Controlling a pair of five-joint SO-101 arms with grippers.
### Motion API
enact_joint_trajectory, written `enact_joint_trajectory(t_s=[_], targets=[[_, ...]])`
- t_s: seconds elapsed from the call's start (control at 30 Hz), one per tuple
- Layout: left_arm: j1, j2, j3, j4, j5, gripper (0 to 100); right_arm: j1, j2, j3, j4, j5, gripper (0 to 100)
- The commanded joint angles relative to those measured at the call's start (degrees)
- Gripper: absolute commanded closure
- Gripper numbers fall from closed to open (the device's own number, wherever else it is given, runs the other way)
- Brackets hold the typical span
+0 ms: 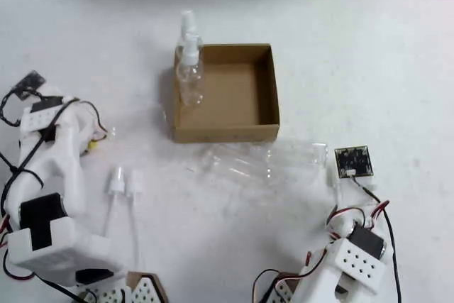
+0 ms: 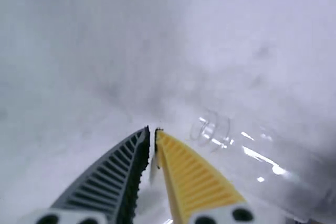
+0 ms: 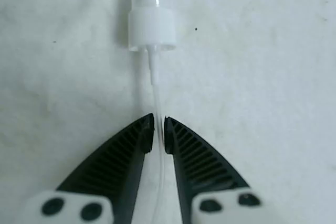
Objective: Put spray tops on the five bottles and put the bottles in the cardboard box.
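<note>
Two capped bottles [image 1: 189, 69]: stand upright inside the cardboard box [image 1: 225, 133], against its left wall. They look finished, and packing them to one side leaves room for the others.
Three bare bottles [image 1: 262, 161]: I count three, though the clear plastic overlaps. They lie on their sides on the table [image 1: 397, 69], two just outside the box's near wall on the arms' side and one left of the box. Each needs a top before it can go in.
Two loose spray tops [image 1: 117, 181]: lie side by side on the arms' side of the box, off its left corner. Their tubes trail away from the box, which keeps them handy for the left arm.
Right gripper [image 3: 158, 124]: its jaws are drawn together on the thin dip tube [image 3: 155, 87] of a spray top [image 3: 152, 24]. That top lies flat on the table, on the arms' side of the box past its right corner. Holding it by the tube leaves the white collar free to be guided into a neck.
Left gripper [image 2: 152, 132]: the grey and yellow jaws are closed tip to tip, and I can make out nothing held between them. It is low over the table left of the box, with a bottle mouth [image 2: 210, 129] just past its tips.
Step in hand: probably lifting the pinched top toward a bare bottle. The tube is slender and could slip or bend.
</note>
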Motion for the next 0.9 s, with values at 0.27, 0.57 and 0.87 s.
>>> enact_joint_trajectory(t_s=[0.27, 0.57, 0.87], targets=[[0.22, 7.78, -5.71, -6.07, 6.07, 98, -0.40, -0.40, -0.44, -0.75, 0.70, 98.4], [0.13, 10.95, -15.38, 1.49, 12.22, 98, -0.48, -0.40, -0.44, -0.75, 0.70, 98.4], [4.18, 7.87, -25.41, 8.26, 17.49, 98, -0.57, -0.40, -0.44, -0.75, 0.70, 98.4]])
